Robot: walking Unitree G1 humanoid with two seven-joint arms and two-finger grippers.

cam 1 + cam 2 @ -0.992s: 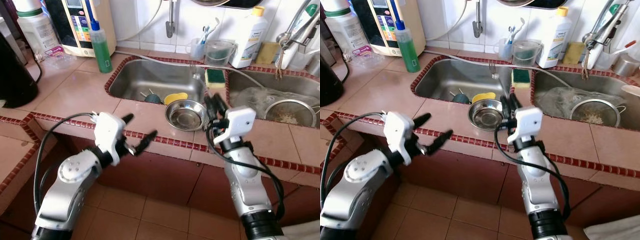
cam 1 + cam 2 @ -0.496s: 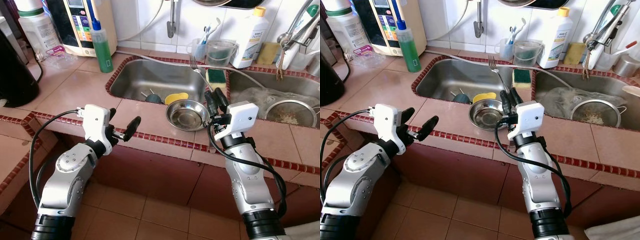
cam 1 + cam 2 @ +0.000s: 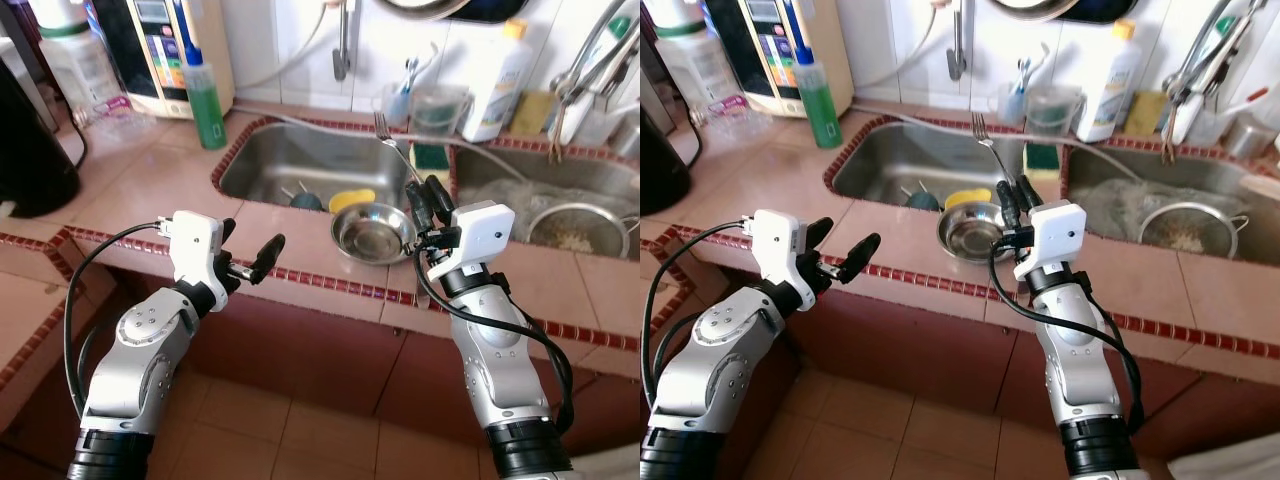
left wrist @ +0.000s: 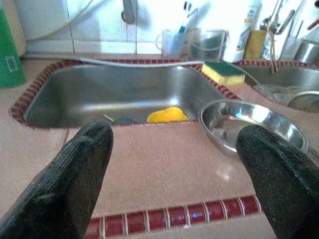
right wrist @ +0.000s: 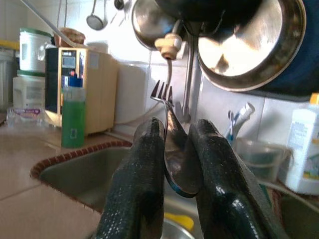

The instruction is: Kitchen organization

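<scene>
Nearby: steel bowl sat on counter beside sink.
Right gripper: clamped on fork, tines up.
Left gripper: fingers spread, empty.

The left sink basin is steel, sunk into a pink-tiled table edged in dark red. Inside it lies a yellow item. A green bottle stands just beyond the basin's far left corner, with a white appliance behind it. A green-and-yellow sponge rests on the basin's right rim. Behind that are a clear cup and a white detergent bottle. A mesh strainer sits in the next basin over.
</scene>
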